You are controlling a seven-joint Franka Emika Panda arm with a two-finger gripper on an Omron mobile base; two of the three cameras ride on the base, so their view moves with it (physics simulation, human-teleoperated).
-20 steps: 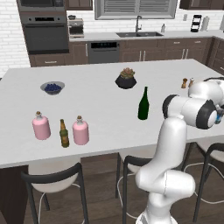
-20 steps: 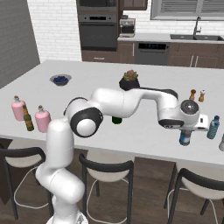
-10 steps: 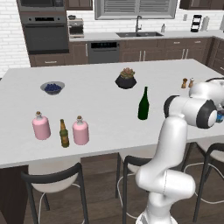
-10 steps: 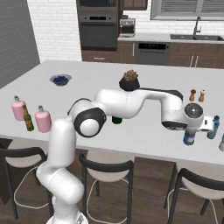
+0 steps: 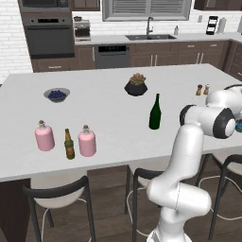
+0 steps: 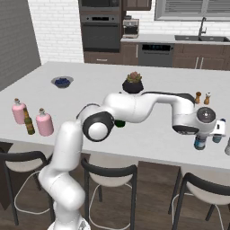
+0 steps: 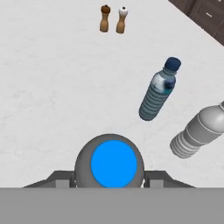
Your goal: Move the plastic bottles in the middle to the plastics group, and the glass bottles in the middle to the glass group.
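Observation:
My gripper (image 7: 112,176) is shut on the small clear water bottle (image 6: 200,143), whose blue cap (image 7: 113,163) sits between the dark fingers (image 7: 61,177). It stands low over the counter's right end (image 6: 211,158). Just beyond is a bluish plastic bottle (image 7: 158,93) with a dark cap, also seen in the right base view (image 6: 217,139), and a grey clear bottle (image 7: 197,131) beside it. The tall dark green wine bottle (image 5: 154,112) stands mid-counter. At the left, two pink flasks (image 5: 44,136) (image 5: 87,141) flank a brown beer bottle (image 5: 69,144).
Salt and pepper shakers (image 7: 113,19) stand further along the counter from the bottles. A potted plant (image 5: 136,85) and a bowl of blueberries (image 5: 57,94) sit toward the back. Stools (image 6: 109,179) line the near counter edge.
My gripper has carried the water bottle a little further right, closer to the bottles at the counter's right end. Everything else is unmoved.

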